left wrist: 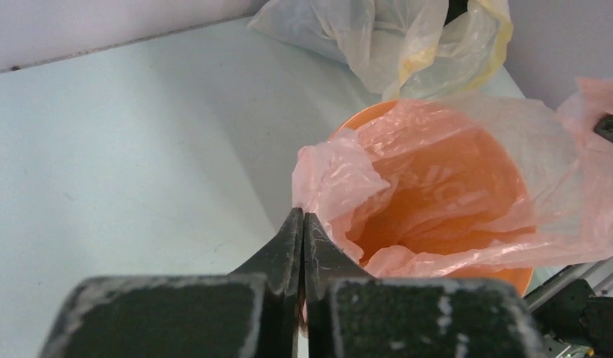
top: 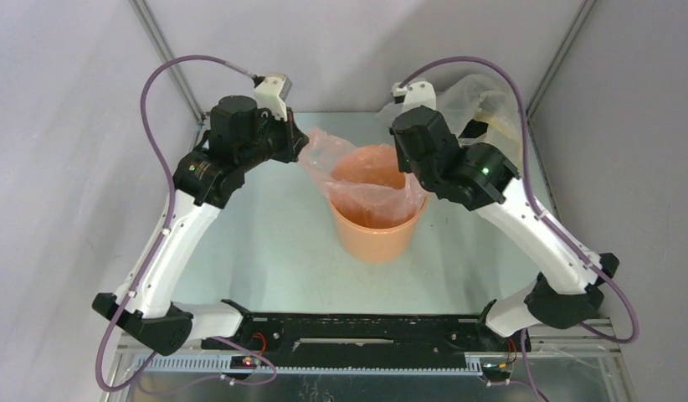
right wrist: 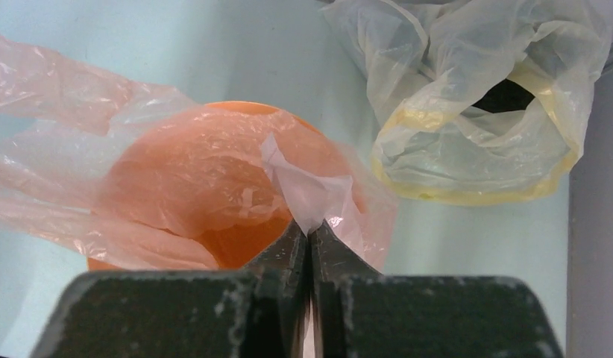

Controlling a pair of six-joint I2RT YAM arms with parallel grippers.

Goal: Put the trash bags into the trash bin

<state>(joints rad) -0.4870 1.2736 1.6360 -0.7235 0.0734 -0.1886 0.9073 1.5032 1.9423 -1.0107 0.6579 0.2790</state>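
The pale pink trash bag (top: 331,162) lay draped over the mouth of the orange trash bin (top: 374,239), its middle sagging inside and its edges spilling past the rim on both sides. The film was thin, crinkled and translucent (the orange showed through it). The bin was round, smooth-walled and slightly tapered. The left gripper (left wrist: 303,221) had its jaws pressed together on a bunched corner of the bag, and the right gripper (right wrist: 309,231) pinched the opposite edge the same way. Both arms reached forward from their bases, wrists turned inward toward the bin. Beyond it on the pale table (top: 265,251) sat a crumpled, yellowish clear bag (right wrist: 467,112).
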